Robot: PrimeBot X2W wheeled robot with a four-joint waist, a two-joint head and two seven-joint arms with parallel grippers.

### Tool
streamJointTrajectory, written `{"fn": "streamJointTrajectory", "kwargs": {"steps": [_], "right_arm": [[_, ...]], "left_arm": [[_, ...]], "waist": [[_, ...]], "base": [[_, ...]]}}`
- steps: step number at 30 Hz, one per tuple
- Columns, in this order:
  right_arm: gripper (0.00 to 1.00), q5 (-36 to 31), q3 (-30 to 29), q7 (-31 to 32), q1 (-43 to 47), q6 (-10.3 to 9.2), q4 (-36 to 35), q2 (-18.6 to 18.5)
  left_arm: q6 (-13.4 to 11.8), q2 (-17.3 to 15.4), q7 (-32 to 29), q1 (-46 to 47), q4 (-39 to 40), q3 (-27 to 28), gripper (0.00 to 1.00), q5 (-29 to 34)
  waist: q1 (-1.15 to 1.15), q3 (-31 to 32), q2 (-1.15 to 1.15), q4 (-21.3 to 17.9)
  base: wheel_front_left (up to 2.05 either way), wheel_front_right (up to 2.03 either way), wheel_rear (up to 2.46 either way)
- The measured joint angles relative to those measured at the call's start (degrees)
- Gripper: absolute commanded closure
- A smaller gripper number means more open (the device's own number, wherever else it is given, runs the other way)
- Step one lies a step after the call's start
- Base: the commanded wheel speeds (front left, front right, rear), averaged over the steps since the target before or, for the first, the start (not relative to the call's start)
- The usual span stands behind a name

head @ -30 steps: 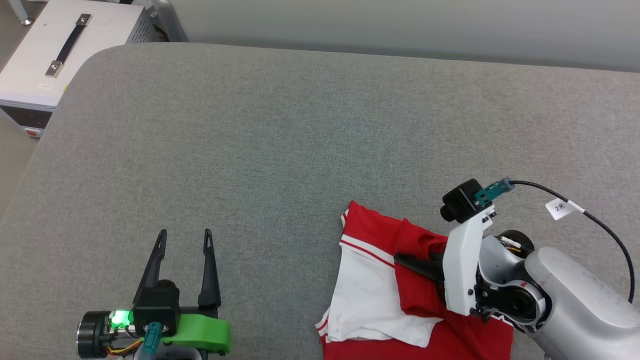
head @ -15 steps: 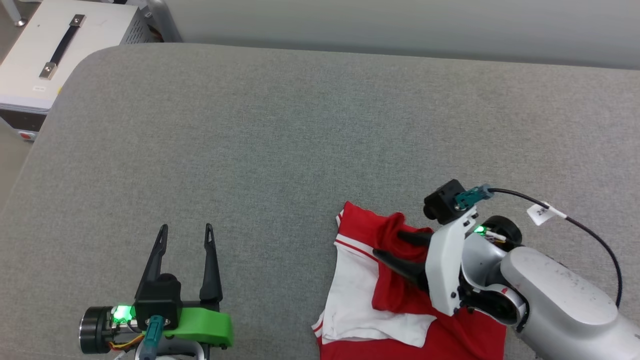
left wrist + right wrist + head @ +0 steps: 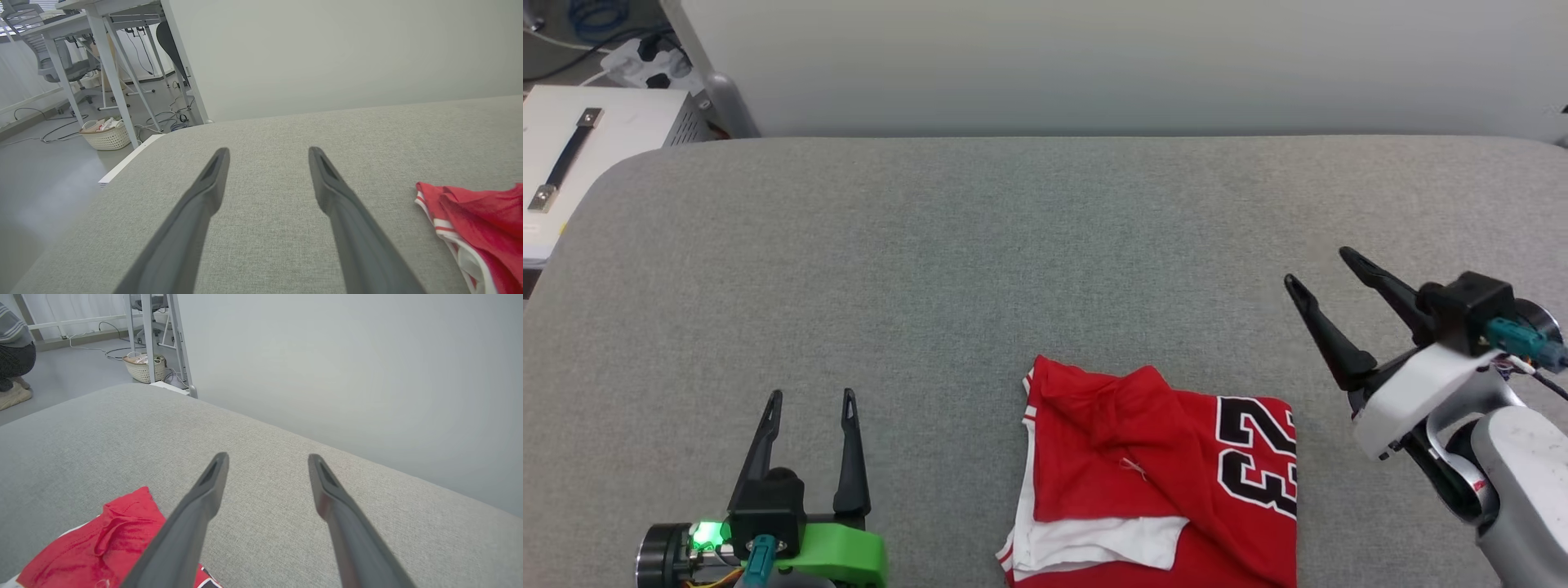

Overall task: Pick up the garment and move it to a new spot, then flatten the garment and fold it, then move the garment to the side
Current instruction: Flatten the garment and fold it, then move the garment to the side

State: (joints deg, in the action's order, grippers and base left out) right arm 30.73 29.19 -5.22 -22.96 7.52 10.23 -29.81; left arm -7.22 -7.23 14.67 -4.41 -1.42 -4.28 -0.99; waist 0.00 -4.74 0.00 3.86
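Note:
The garment [image 3: 1160, 474], a red jersey with white sleeve, striped trim and a black-and-white number, lies folded on the grey padded table [image 3: 1013, 261] near its front edge. Its red corner shows at the right of the left wrist view [image 3: 478, 220] and at the lower left of the right wrist view [image 3: 98, 547]. My right gripper [image 3: 1319, 269] hangs open to the right of the garment, apart from it, with nothing between its fingers. At the lower left my left gripper [image 3: 810, 398] stands open and empty, well left of the garment.
A white case with a black handle [image 3: 572, 155] stands off the table's far left corner. Desk legs and a wicker basket [image 3: 104, 136] are on the floor beyond. A crouching person [image 3: 14, 343] shows at the right wrist view's far left. A pale wall backs the table.
My right gripper has let go of the garment, opened, and drawn away up and to the right. The red flap now lies folded over, number showing. The head camera has shifted.

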Motion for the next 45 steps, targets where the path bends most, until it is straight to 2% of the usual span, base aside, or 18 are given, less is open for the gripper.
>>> {"fn": "streamJointTrajectory", "kwargs": {"steps": [5,11,15,18,25,29,37,45], "right_arm": [[0.00,-8.43,-9.78,-6.59,5.95,0.01,-0.08,4.41],[0.00,-19.16,-18.80,-9.24,13.34,0.01,-5.27,9.80],[0.00,-21.93,-22.99,-9.35,18.79,0.01,-10.55,14.44],[0.00,-22.61,-24.90,-9.43,21.90,0.01,-14.26,17.17],[0.00,-23.15,-28.80,-9.43,27.66,0.01,-17.77,22.64],[0.00,-23.26,-30.29,-9.43,29.82,0.01,-18.67,24.09],[0.00,-23.56,-30.31,-9.43,31.05,0.01,-18.87,24.42],[0.00,-24.69,-28.56,-9.43,29.84,0.01,-17.63,22.48]], "left_arm": [[0.01,-0.15,0.00,-0.65,-0.11,0.20,0.00,0.00],[-0.08,-0.35,0.00,-1.70,-0.15,0.42,0.00,0.01],[0.02,-0.36,-0.01,-1.90,0.10,0.45,0.00,-0.11],[1.43,-0.36,0.00,-2.36,0.60,0.46,0.00,-1.00],[3.10,-0.26,0.00,-2.63,1.55,0.54,0.00,-1.51],[3.97,-0.14,0.00,-2.65,1.67,0.69,0.00,-1.54],[4.54,0.14,-0.01,-2.85,1.64,1.00,0.00,-1.54],[4.72,0.46,-0.01,-2.86,1.18,1.47,0.00,-1.51]], "waist": [[0.00,1.71,0.00,-1.79],[0.00,3.62,0.00,-3.36],[0.00,4.53,0.00,-3.98],[0.00,4.81,0.00,-4.13],[-0.01,4.79,0.00,-3.64],[0.00,4.59,0.00,-3.43],[0.00,4.36,0.00,-3.41],[0.00,4.32,0.00,-3.16]], "base": [[0.00,0.00,0.00],[0.00,0.00,0.00],[0.00,0.00,0.00],[0.00,0.00,0.00],[0.00,0.00,0.00],[0.00,0.00,0.00],[0.00,0.00,0.00],[0.00,0.00,0.00]]}}
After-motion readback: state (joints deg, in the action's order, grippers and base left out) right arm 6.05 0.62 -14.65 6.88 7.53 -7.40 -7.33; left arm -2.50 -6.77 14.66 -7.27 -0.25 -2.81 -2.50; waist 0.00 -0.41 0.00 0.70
